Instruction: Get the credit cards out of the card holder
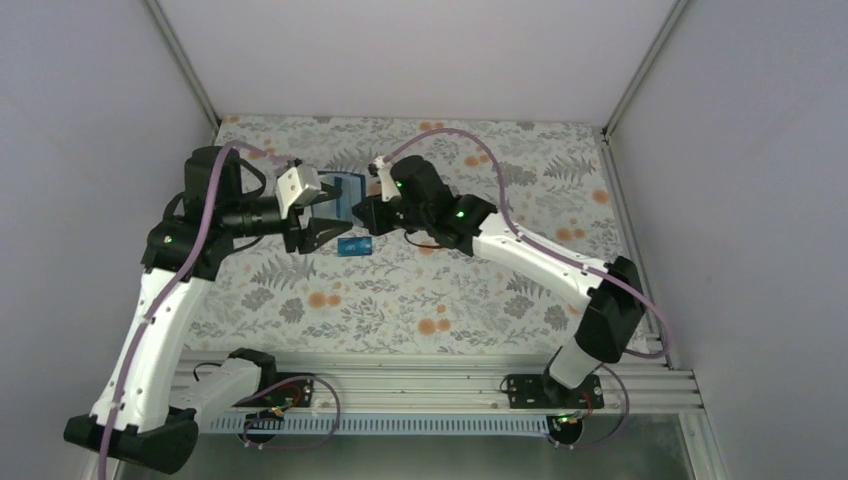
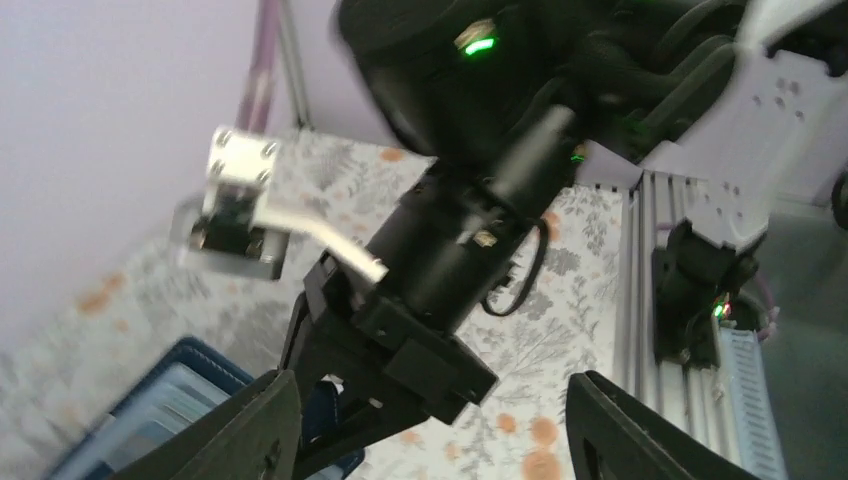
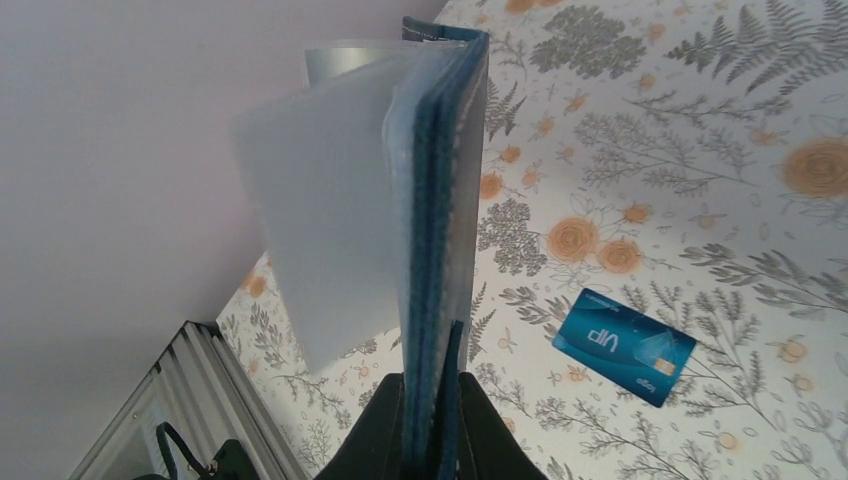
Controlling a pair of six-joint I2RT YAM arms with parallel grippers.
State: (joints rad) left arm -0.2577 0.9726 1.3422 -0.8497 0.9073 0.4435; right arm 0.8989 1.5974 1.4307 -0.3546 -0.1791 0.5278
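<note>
My right gripper [image 3: 432,385] is shut on the lower edge of the dark navy card holder [image 3: 445,190] and holds it upright above the table, with its pale pocket leaves fanned to the left. A bright blue credit card [image 3: 625,345] lies flat on the floral cloth, also in the top view [image 1: 355,247]. My left gripper [image 1: 325,215] is open and empty, right beside the card holder [image 1: 345,190], facing the right gripper [image 1: 364,214]. In the left wrist view the card holder [image 2: 150,420] shows at the lower left behind one of my fingers [image 2: 240,430].
The floral cloth [image 1: 480,290] covers the table. White enclosure walls stand left, right and behind. An aluminium rail [image 1: 450,385] runs along the near edge by the arm bases. The right arm's wrist body [image 2: 440,260] fills the left wrist view.
</note>
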